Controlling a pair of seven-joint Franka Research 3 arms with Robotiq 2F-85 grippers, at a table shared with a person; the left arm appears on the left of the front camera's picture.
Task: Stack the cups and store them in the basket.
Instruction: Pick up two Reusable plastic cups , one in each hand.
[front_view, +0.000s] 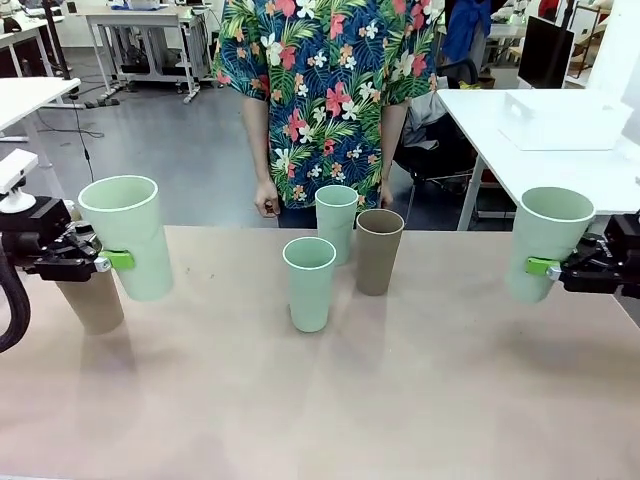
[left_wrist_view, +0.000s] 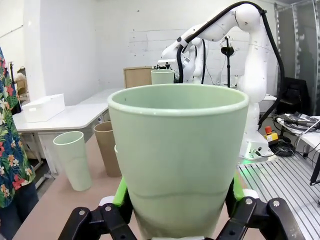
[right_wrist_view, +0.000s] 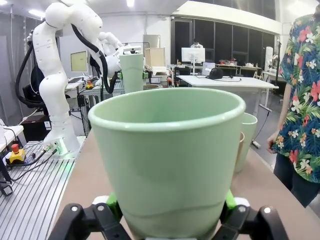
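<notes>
My left gripper (front_view: 110, 262) is shut on a mint cup (front_view: 128, 235), held upright at the table's left side; in the left wrist view this cup (left_wrist_view: 177, 155) sits between the green pads (left_wrist_view: 121, 191). A tan cup (front_view: 92, 300) stands on the table just below and behind it. My right gripper (front_view: 545, 267) is shut on another mint cup (front_view: 545, 240) at the right edge, the cup (right_wrist_view: 167, 160) that rises between its own fingers. At mid-table stand two mint cups (front_view: 310, 282) (front_view: 336, 222) and a tan cup (front_view: 378, 250). The white basket (front_view: 565, 118) lies on the far right table.
A person (front_view: 320, 100) in a flowered shirt stands at the far edge behind the middle cups, hands hanging down. The near half of the tabletop (front_view: 320, 400) is bare. Other tables and a chair stand behind.
</notes>
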